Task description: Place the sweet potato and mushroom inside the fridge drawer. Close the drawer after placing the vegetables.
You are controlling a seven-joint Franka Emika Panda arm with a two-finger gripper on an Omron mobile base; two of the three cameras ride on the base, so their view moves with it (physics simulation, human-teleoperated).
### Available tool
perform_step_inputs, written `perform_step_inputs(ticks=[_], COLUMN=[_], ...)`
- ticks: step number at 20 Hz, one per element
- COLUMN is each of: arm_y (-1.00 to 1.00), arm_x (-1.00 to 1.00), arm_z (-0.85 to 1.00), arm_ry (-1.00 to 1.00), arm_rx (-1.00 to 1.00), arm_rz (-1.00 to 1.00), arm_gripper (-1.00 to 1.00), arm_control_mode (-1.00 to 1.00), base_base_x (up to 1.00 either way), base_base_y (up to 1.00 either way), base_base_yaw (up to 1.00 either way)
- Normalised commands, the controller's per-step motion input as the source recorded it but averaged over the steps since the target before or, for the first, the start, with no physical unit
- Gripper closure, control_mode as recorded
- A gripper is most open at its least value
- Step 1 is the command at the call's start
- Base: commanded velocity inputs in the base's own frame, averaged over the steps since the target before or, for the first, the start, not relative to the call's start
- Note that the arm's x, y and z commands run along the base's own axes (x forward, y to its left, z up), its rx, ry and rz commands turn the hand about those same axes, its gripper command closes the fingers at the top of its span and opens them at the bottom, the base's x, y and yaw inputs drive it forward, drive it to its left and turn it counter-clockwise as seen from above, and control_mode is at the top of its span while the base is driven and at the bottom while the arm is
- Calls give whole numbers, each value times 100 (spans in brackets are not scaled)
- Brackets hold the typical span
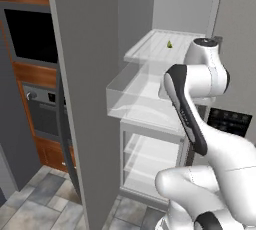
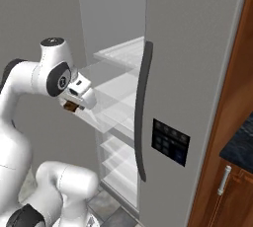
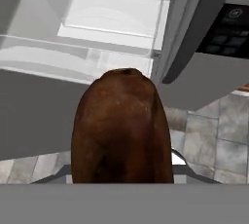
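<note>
base views: behind arm, left/right, share fridge drawer point(image 1: 135, 91) | hand view: close, downward

a kitchen: open fridge point(image 1: 90, 99), wall oven point(image 1: 42, 109).

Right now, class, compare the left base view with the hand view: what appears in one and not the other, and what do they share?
Left base view alone: a small green item on the upper shelf, and the oven at left. Hand view alone: the sweet potato close up, held in the gripper. Shared: the clear fridge drawer, pulled open, plus the door's dark panel and floor tiles.
</note>
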Motion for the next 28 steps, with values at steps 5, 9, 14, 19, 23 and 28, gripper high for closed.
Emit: perform_step_inputs(ticks=[5,9,14,19,23,28], arm_y=[-1,-9,-12,0,0,0], arm_x=[100,100,100,92,76,63], arm_z=[10,-14,-25,-52,-55,-44], arm_ry=[12,7,2,0,0,2], arm_rx=[0,0,0,0,0,0], arm_rz=[0,0,0,0,0,0], arm_gripper=[100,100,100,100,100,100], arm_control_mode=[-100,-100,-100,-100,-100,-100], base_base_x=[0,0,0,0,0,0], base_base_y=[0,0,0,0,0,0], base_base_yaw=[0,0,0,0,0,0])
